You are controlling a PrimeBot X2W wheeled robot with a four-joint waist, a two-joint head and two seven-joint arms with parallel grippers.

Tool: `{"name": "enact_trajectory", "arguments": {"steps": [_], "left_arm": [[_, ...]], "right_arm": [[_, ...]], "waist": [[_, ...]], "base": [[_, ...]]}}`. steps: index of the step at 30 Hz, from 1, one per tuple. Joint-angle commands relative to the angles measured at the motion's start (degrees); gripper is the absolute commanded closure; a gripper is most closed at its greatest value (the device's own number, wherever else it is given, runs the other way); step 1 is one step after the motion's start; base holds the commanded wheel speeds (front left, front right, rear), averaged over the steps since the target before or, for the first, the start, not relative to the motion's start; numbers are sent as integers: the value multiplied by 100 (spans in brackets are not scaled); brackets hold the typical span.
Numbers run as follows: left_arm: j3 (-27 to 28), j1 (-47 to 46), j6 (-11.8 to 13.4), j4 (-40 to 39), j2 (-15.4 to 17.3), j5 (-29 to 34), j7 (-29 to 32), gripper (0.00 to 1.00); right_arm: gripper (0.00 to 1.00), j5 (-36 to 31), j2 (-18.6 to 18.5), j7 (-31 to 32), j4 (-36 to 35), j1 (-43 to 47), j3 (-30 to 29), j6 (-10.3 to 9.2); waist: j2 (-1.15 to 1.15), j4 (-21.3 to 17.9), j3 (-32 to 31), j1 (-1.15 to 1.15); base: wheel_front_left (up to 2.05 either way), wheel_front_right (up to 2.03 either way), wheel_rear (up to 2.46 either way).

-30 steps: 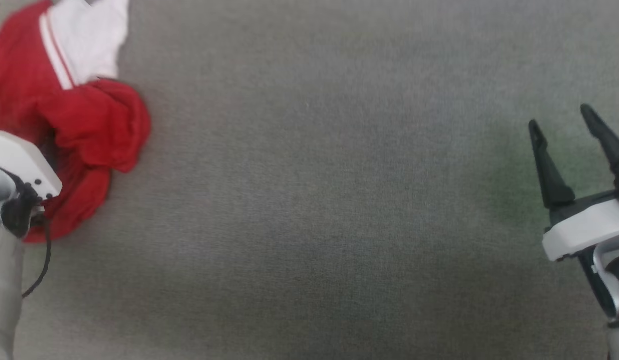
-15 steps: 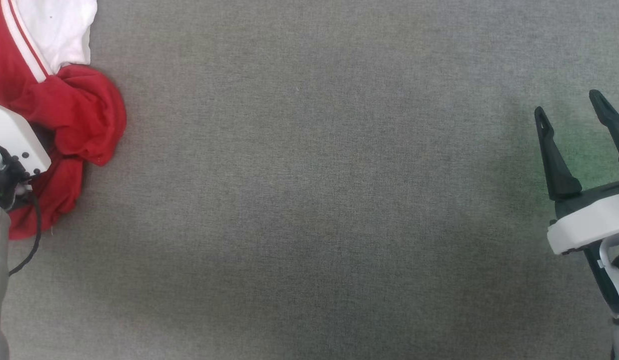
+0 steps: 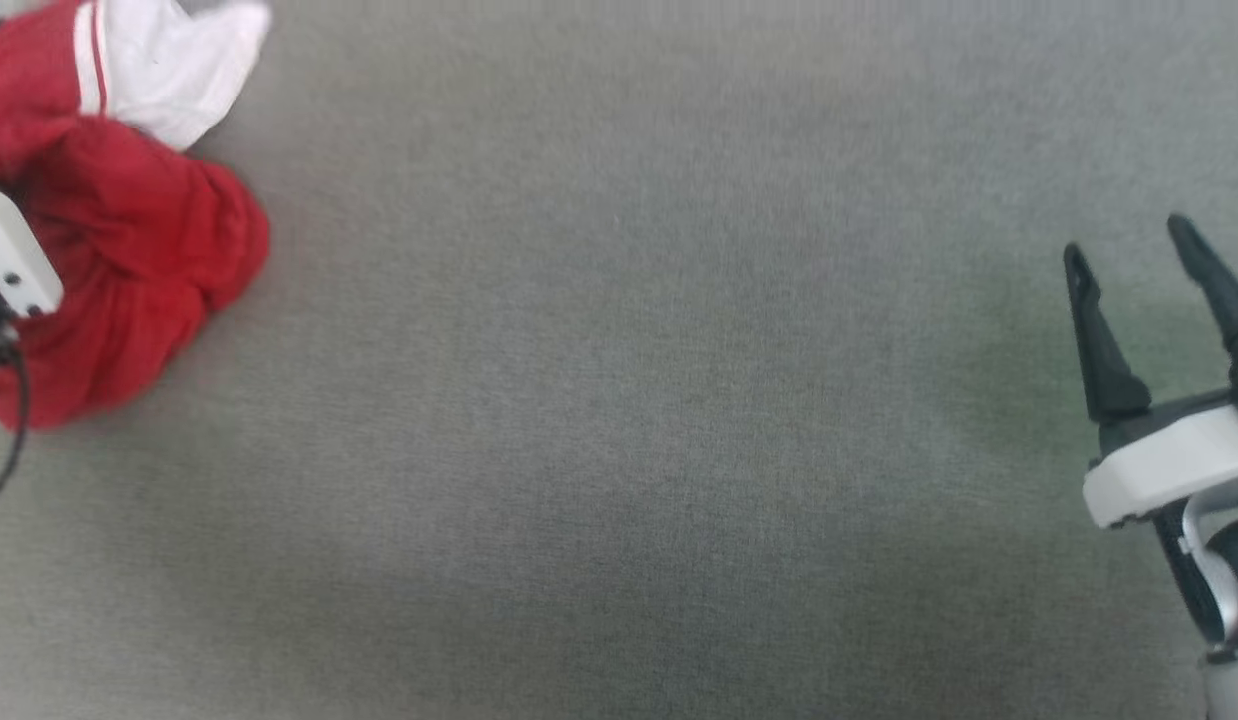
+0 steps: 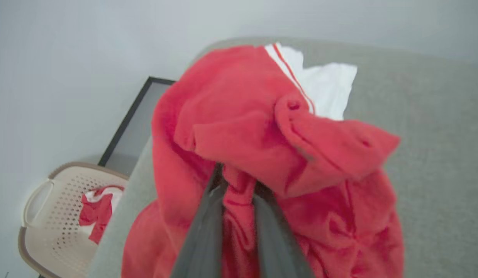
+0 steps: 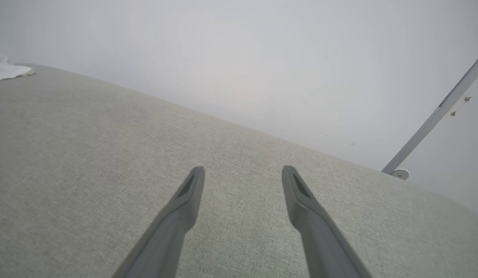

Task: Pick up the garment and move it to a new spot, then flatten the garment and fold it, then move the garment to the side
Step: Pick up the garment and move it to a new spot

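Left wrist view, bottom centre: the left gripper (image 4: 239,181) has its two dark fingers (image 4: 202,239) drawn close together, pinching a fold of the garment (image 4: 243,116) between them. The red cloth is bunched in a heap over and around the fingertips and hides them, and its white sleeve (image 4: 324,85) with a red stripe lies at the far side of the heap, toward the top of the frame. The heap is being lifted off the grey cloth surface (image 4: 436,154). Beyond that surface's edge, at lower left, a pale perforated basket (image 4: 61,208) holds a piece of red and white cloth (image 4: 94,212), and a dark-framed panel (image 4: 140,119) lies behind it. Head view: the garment (image 3: 129,230) sits at the upper left of the frame, partly covered by the white gripper body at the left edge, from which a black cable (image 3: 19,430) hangs. The right gripper (image 3: 1127,240) is at the right edge, well apart from the garment, its fingers spread wide and holding nothing. Right wrist view: the same spread fingers (image 5: 177,224) hang over bare grey surface; farther off are a pale wall (image 5: 239,58) and, at the right, a slanted metal bar (image 5: 436,112).
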Motion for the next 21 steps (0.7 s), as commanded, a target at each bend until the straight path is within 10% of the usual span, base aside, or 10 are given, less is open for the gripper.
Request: {"name": "enact_trajectory", "arguments": {"steps": [1,21], "left_arm": [[-117,-67,-2,-189,97,12,-91,100],[-1094,-201,-2,-2551,910,-241,734,100]], "right_arm": [[0,37,62,-85,78,98,-36,1],[0,51,476,-408,502,604,-201,1]], "waist": [[0,89,-362,0],[0,256,-1724,0]], "base": [[0,0,0],[0,0,0]]}}
